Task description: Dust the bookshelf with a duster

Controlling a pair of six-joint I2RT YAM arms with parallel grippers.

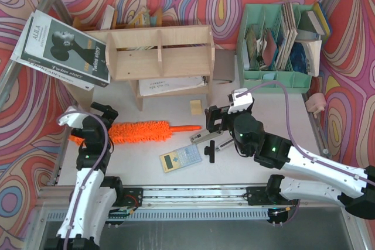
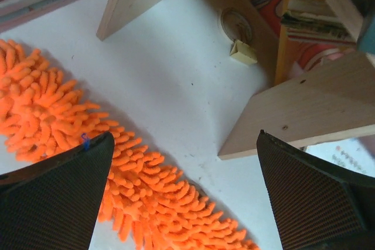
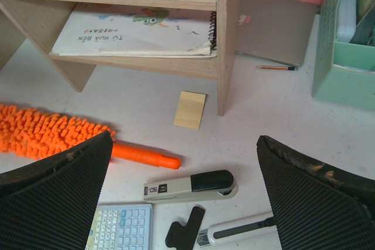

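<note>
The plywood bookshelf (image 1: 158,51) stands at the back of the table; the right wrist view shows its side panel (image 3: 225,33). In front of it the orange duster (image 1: 140,131) lies flat on the table, handle (image 3: 143,156) pointing right. My left gripper (image 1: 108,118) hangs open just above the fluffy head (image 2: 146,191), holding nothing. The open right gripper (image 1: 210,134) hovers by the handle's tip, over a stapler (image 3: 190,184), and nothing sits between its fingers (image 3: 310,197).
A calculator (image 1: 180,158), the stapler and a black-and-white tool (image 3: 234,232) lie near the front. A small pad of sticky notes sits by the shelf leg. The mint-green organiser (image 1: 275,45) stands back right. A large book (image 1: 61,48) lies flat on top of the shelf at the back left.
</note>
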